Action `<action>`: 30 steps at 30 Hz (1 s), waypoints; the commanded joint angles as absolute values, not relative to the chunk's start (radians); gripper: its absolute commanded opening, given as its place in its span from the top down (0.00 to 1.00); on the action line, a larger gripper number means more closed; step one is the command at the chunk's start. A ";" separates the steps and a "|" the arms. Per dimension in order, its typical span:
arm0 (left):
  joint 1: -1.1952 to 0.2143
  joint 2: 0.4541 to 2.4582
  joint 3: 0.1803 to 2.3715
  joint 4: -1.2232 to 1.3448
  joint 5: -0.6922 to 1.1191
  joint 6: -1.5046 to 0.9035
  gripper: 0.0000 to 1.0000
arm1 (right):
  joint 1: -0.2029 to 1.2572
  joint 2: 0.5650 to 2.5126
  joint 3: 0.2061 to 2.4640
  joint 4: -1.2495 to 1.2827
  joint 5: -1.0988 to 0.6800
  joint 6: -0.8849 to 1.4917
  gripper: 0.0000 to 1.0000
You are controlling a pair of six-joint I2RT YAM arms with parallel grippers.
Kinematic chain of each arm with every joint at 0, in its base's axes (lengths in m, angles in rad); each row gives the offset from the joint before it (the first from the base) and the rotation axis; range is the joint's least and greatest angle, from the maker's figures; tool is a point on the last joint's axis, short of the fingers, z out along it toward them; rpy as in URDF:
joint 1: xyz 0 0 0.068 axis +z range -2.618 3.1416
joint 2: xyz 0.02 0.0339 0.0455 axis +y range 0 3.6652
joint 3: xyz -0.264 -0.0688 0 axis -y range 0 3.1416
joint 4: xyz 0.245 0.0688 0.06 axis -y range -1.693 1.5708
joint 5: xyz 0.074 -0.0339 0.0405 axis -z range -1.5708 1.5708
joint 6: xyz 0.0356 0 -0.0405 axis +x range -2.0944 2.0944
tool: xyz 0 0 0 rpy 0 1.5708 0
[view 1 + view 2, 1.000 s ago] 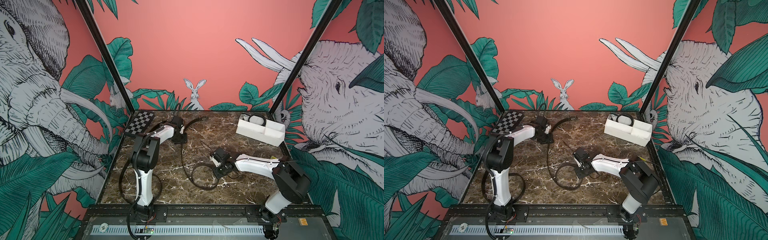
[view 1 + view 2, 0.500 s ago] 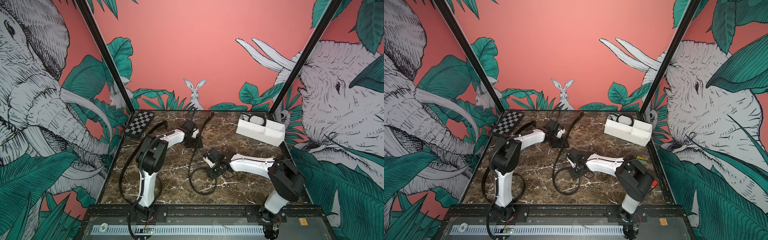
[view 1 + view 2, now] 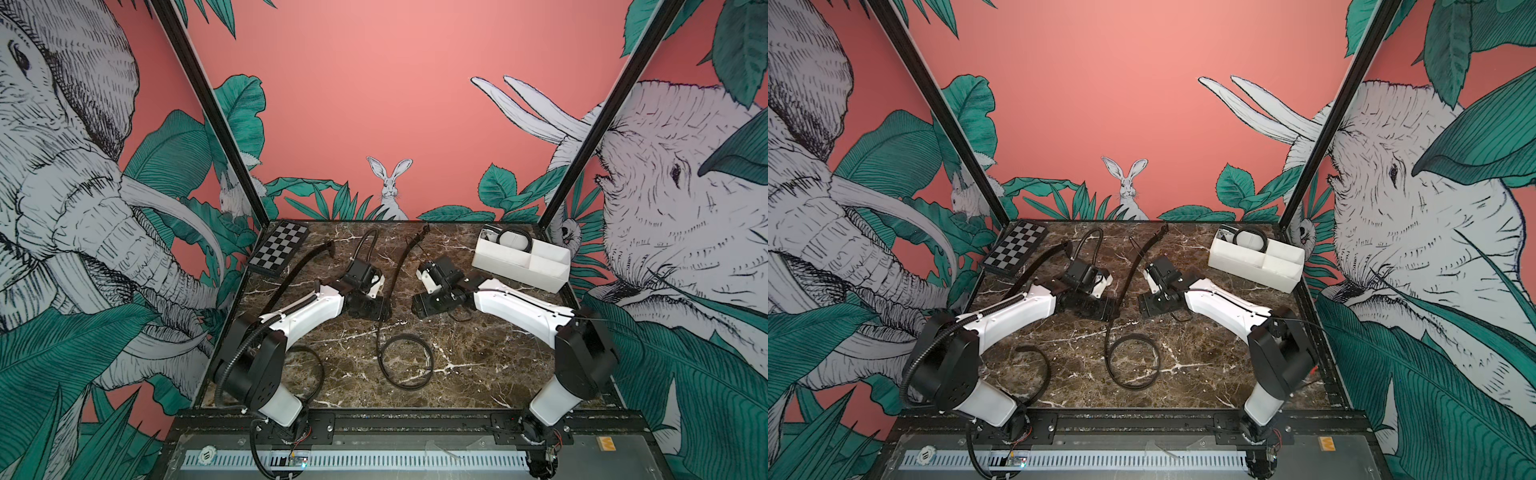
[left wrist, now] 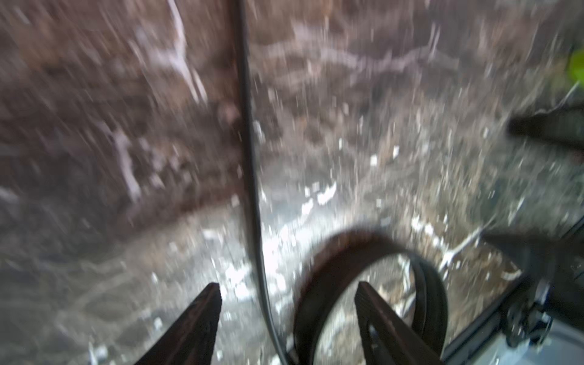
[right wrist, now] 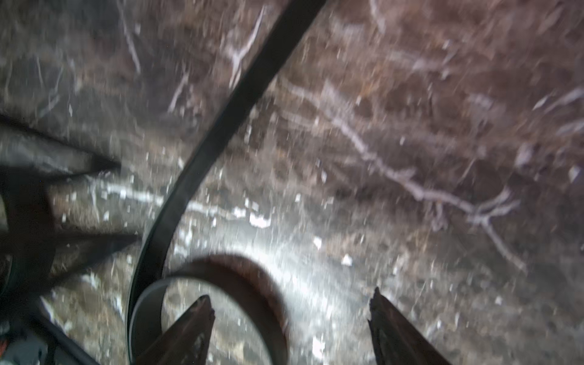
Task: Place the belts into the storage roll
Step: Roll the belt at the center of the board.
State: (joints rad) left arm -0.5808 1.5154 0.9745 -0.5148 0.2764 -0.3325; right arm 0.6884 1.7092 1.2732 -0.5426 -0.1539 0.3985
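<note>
- Left gripper [image 4: 287,297]: jaws spread, holding nothing. We find the belt [image 4: 246,126] running lengthwise straight out from between the fingertips, with its coiled end just beside one of them.
- Right gripper [image 5: 290,297]: jaws spread, empty. The coil sits at one fingertip and the strap passes outside the jaws.
- Storage roll [image 3: 519,272]: well beyond the right gripper. We judge the right arm nearer to it.

A coral-pink back wall [image 3: 374,83] carries a painted white rabbit [image 3: 390,187] among green leaves [image 3: 316,195]. A grey line-drawn elephant fills the left wall and a horned, rhino-like animal the right, behind slanting black corner posts [image 3: 211,112]. The brown marble-patterned desk [image 3: 478,365] shows white veins.
</note>
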 commanded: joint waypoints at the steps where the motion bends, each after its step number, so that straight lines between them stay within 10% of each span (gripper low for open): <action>1: -0.607 1.420 0.892 -0.570 0.237 -0.363 0.31 | 0.684 1.812 1.388 -0.542 -0.136 0.450 0.23; 18: -0.820 1.551 0.884 -0.575 0.170 -0.375 0.24 | 0.721 2.243 1.778 -0.601 -0.082 0.460 0.22; 30: -0.778 1.614 0.880 -0.640 -0.101 -0.510 0.62 | 0.662 2.142 1.624 -0.600 -0.077 0.428 0.75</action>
